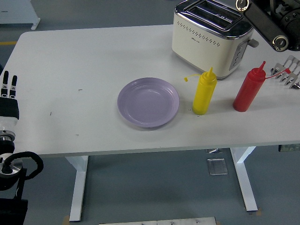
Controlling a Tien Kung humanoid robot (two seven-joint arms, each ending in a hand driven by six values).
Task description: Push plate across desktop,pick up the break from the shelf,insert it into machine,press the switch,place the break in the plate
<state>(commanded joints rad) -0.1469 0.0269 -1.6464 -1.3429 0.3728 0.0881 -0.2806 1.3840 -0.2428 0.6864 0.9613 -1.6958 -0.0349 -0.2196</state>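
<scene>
Your white surface [70, 61] lies bare over its whole left half and along the near edge, so room for sliding things is widest left of and in front of the plate [148, 102]. The plate: lilac, round, shallow, holding nothing, standing near the middle and set back from the near edge. Just right of it, apart from its rim, a yellow squeeze bottle [204, 92] stands upright; a red squeeze bottle [249, 90] stands upright further right. Behind both, by the far edge, sits the toaster [210, 37], cream with a chrome top, its two slots dark; you cannot tell from here whether bread lies inside. A metal rack [287, 74] shows at the right edge, only partly in view. Your left hand [8, 96] rests off the surface at the left edge, fingers straight and grasping nothing. Your right arm [272, 23] crosses the top right corner above the toaster; its hand is out of view.
</scene>
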